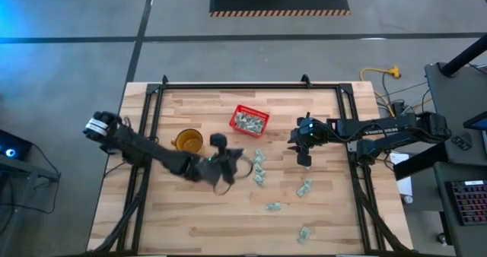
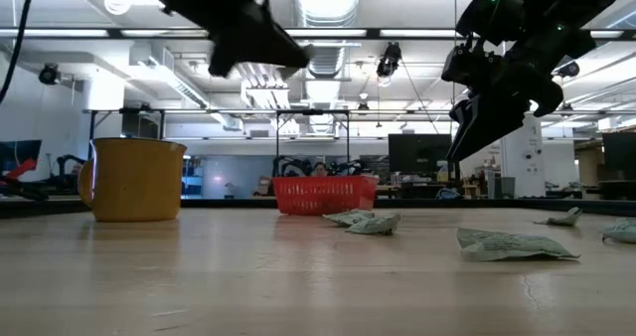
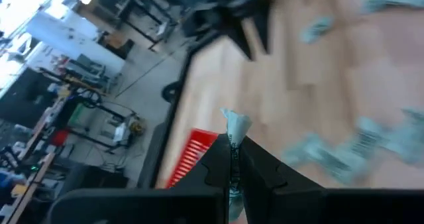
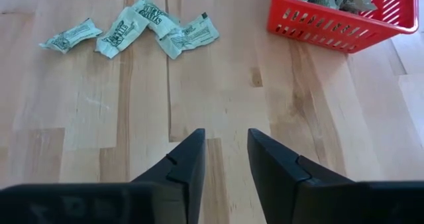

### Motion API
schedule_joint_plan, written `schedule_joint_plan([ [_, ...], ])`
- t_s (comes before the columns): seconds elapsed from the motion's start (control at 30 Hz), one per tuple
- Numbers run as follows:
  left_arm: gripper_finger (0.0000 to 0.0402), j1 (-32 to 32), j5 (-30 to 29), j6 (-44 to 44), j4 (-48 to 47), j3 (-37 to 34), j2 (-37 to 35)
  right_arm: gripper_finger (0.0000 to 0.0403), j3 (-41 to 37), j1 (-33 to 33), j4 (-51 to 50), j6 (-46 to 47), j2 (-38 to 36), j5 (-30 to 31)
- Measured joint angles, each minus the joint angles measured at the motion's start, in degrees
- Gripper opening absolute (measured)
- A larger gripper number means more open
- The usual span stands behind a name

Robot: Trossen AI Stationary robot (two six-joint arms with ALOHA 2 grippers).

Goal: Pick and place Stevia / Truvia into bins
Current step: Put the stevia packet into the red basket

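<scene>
The red basket (image 1: 249,120) stands at the table's far middle with several sachets inside. More pale green and white sachets (image 1: 259,169) lie flat on the wood to its near right, and others (image 4: 132,28) show in the right wrist view. My left gripper (image 3: 233,144) hovers above the table just near-left of the basket (image 3: 192,154), shut on one sachet (image 3: 235,124). My right gripper (image 4: 225,154) hangs open over bare wood to the right of the basket (image 4: 344,15), tilted downward, with nothing between its fingers. My left gripper pinches one sachet between its two fingers, and the sachet's crumpled end (image 3: 236,123) sticks out past the fingertips. The sachet is lifted clear of the table. The fingers hide the rest of it.
A yellow mug (image 1: 187,141) stands left of the basket, close behind my left arm. Loose sachets (image 1: 304,187) are scattered toward the table's near right. Black frame rails (image 1: 156,105) run along the table's left, right and far sides.
</scene>
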Motion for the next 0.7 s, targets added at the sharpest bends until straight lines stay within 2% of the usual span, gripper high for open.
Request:
schedule_joint_plan([
  [0.37,0.0002,20.7,18.5,1.1,7.1,-0.3,1.9,0.01,0.0,0.0,0.0,-0.2,0.0,0.0],
  [0.53,0.0002,26.8,19.6,1.1,12.0,-0.3,5.2,0.0102,0.0,0.0,0.1,-0.2,0.0,0.0],
  [0.7,0.0002,30.2,19.8,1.1,15.1,-0.3,8.8,0.0095,0.0,0.0,0.1,-0.2,0.0,0.0],
])
